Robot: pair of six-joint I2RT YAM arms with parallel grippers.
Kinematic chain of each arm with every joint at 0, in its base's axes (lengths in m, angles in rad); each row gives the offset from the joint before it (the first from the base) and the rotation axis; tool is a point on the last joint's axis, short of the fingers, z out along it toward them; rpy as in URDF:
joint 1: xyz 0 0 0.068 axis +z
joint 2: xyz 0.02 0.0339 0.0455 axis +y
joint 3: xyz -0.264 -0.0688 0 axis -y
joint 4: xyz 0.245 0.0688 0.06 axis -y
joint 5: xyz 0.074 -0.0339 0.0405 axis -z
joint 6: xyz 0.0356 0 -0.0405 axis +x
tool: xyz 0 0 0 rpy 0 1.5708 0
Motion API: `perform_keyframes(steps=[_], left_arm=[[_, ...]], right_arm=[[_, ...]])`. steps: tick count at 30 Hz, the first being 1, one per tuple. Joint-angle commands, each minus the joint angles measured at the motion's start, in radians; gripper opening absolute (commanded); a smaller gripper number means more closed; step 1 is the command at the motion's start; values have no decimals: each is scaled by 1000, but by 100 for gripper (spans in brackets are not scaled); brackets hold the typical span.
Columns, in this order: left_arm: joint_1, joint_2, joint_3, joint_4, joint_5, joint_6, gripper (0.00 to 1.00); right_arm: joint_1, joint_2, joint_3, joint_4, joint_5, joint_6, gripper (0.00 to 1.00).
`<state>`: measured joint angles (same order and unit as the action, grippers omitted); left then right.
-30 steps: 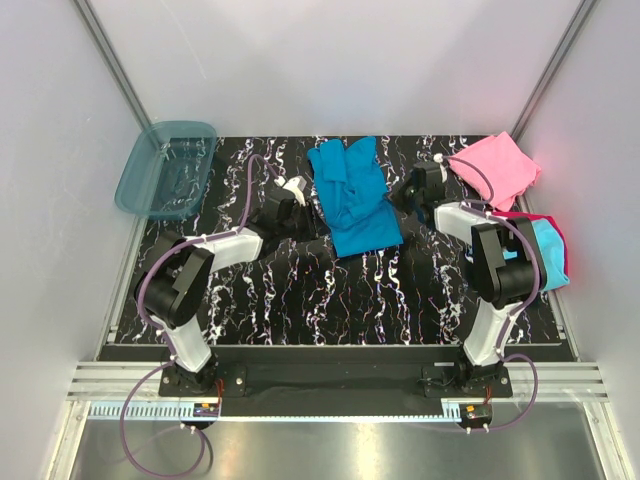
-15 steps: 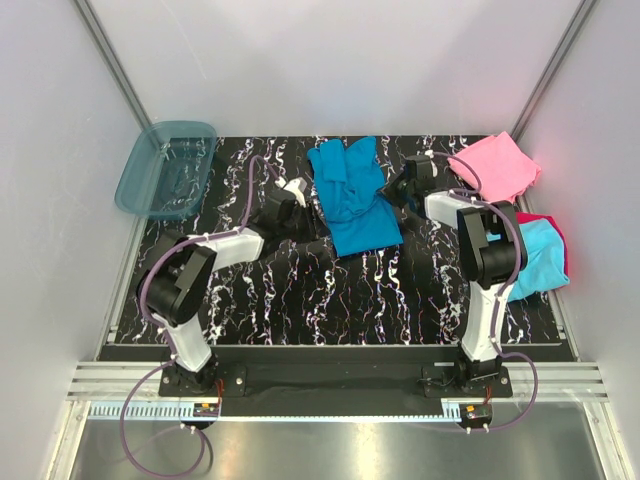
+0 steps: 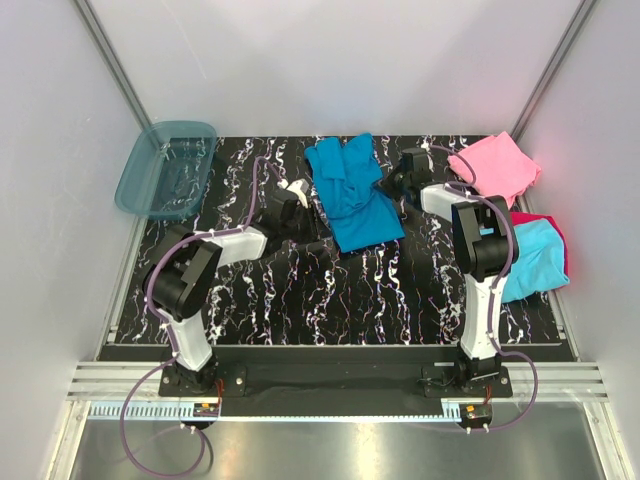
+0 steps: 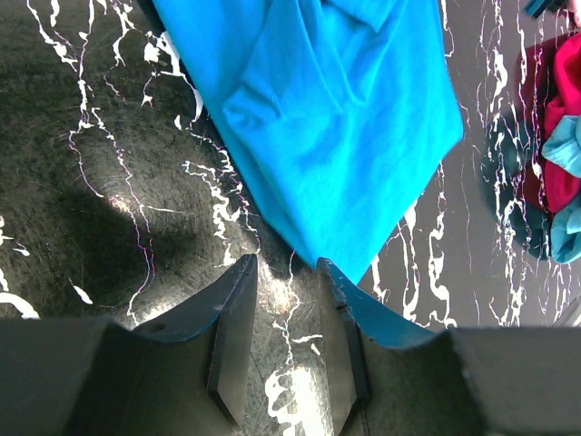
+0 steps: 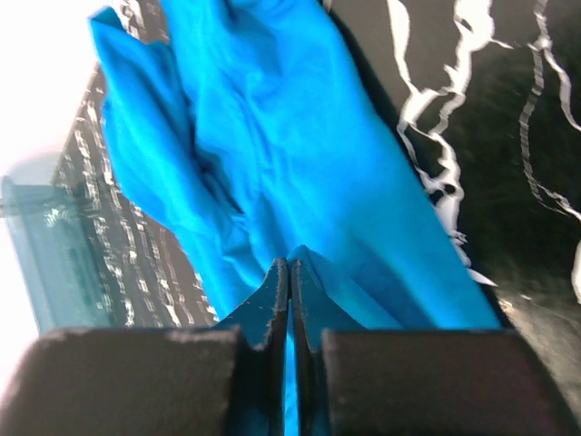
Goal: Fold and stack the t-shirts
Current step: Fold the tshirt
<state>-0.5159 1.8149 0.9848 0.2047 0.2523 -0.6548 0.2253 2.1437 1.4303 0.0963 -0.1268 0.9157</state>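
Note:
The large teal-blue t-shirt (image 3: 352, 195) lies crumpled at the back middle of the table. My left gripper (image 3: 303, 220) sits low at the shirt's near left corner. In the left wrist view the left gripper (image 4: 286, 263) is open over bare table, and the teal-blue t-shirt's corner (image 4: 336, 136) just meets the right fingertip (image 4: 329, 269). My right gripper (image 3: 390, 186) is at the shirt's right edge. In the right wrist view the right gripper (image 5: 289, 265) is shut, its tips over the teal-blue t-shirt (image 5: 272, 145). A pink t-shirt (image 3: 494, 166) lies at the back right. A folded cyan t-shirt (image 3: 532, 258) rests on a magenta-red t-shirt (image 3: 562, 232).
A translucent blue plastic tub (image 3: 165, 168) overhangs the table's back left corner, and its wall (image 5: 45, 263) shows in the right wrist view. White walls and metal posts close in the table on three sides. The black marbled tabletop (image 3: 330, 300) spreads in front of the shirt.
My right arm has shifted slightly, its shut gripper still over the teal-blue t-shirt's right edge. The left gripper has stayed near the shirt's corner.

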Motion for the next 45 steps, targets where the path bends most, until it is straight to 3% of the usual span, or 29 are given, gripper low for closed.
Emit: perform_keyframes(steps=[1,2,5,8,16,28,38,45], left_arm=[[-3,-3,26,51,21,7,36],[-3,0,28,53,21,7,36],[-3,4,34,53,22,7,36],[-4,9,35,59,24,4,36],[-4,63,87,76,30,-22,36],[1,234,397,-47,38,0,40],[4,242,368,-24,44,0,40],[5,218,396,-151,-28,66,40]], right_arm=[[-4,15,56,6,-30,9,13],[-4,15,56,6,-30,8,32],[-4,7,36,8,-22,6,53],[-4,-10,10,14,-14,3,59],[-7,-122,-94,46,9,2,60],[-27,-225,-205,49,33,-34,60],[-47,-237,-222,62,13,-28,60],[-49,-234,-235,80,0,-15,59]])
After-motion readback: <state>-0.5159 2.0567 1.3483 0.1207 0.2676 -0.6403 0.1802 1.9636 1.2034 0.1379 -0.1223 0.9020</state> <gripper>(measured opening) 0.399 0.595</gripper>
